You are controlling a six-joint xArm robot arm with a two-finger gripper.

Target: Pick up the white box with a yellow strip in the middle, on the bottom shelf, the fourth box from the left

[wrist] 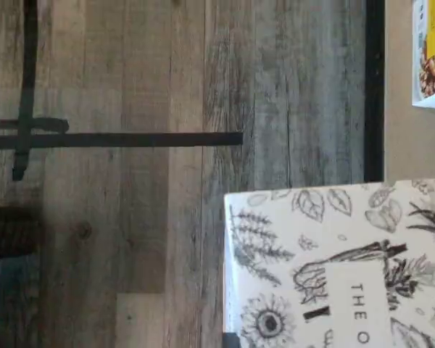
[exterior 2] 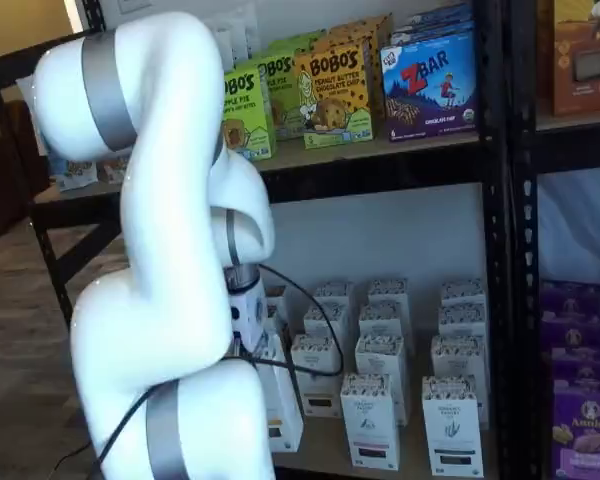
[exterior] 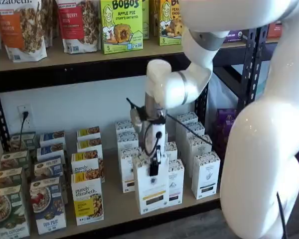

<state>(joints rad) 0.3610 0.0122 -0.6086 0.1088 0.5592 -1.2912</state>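
While clamped by the gripper point(exterior: 153, 167) — the white box point(exterior: 151, 191), just inside the bottom shelf point(exterior: 119, 209) edge.

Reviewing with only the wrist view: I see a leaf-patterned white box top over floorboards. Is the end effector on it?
Observer: Yes. In a shelf view the end effector is closed on the top of the white box.
Operator: Does its front show the yellow strip?
Observer: A dark label shows low on the front; the yellow strip is just above it.
Operator: What stands nearby?
Observer: A matching white box on the bottom shelf.
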